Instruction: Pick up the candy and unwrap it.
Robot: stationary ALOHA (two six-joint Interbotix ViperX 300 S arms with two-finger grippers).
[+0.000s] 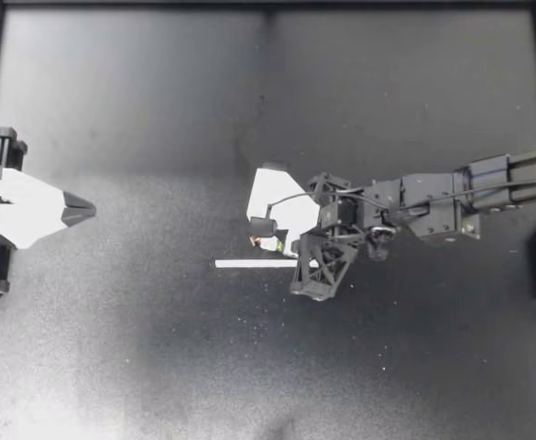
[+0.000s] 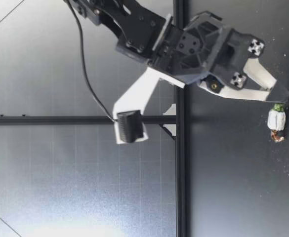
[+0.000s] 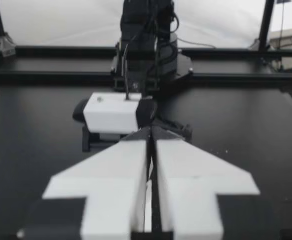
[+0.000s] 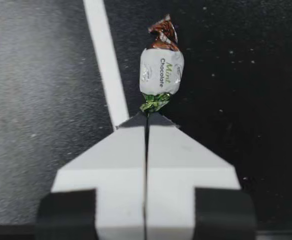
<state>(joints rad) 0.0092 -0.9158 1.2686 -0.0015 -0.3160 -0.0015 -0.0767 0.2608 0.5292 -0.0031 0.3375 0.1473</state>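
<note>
Our left gripper (image 1: 86,209) sits at the table's (image 1: 158,348) edge, well apart from the work. In the left wrist view its fingers (image 3: 121,170) lie flat together, with nothing between them.

The candy (image 1: 265,243) lies near the table's middle, just beside a white strip (image 1: 249,264). It has a white body, a brown twist at the far end and a green twist at the near end.

Our right gripper (image 1: 284,246) reaches in from the right, fingers (image 4: 185,160) shut on nothing, their tips just at the green twist – confirmed in the right wrist view.
</note>
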